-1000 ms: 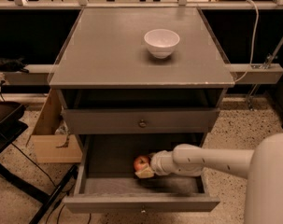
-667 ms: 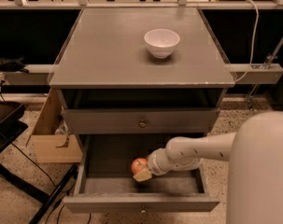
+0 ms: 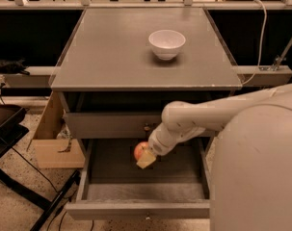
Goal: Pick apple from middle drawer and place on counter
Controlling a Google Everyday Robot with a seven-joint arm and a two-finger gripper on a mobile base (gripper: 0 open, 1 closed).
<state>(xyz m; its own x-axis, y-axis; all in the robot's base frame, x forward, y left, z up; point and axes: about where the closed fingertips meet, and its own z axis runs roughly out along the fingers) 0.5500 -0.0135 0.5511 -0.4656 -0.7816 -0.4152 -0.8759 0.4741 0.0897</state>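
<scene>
The middle drawer (image 3: 140,192) is pulled open below the counter (image 3: 112,57). My gripper (image 3: 144,157) hangs over the drawer's middle, shut on the apple (image 3: 140,150). The apple is red with an orange blush. It is held above the drawer floor, below the closed upper drawer front (image 3: 107,125). My white arm reaches in from the right and fills the lower right of the view.
A white bowl (image 3: 167,43) stands on the counter, right of centre towards the back. A cardboard box (image 3: 51,138) sits on the floor left of the cabinet. Dark stand legs and cables lie at lower left. A rail runs behind the cabinet.
The gripper has lifted the apple off the drawer floor and carried it up. The arm has swung closer and now fills more of the right side.
</scene>
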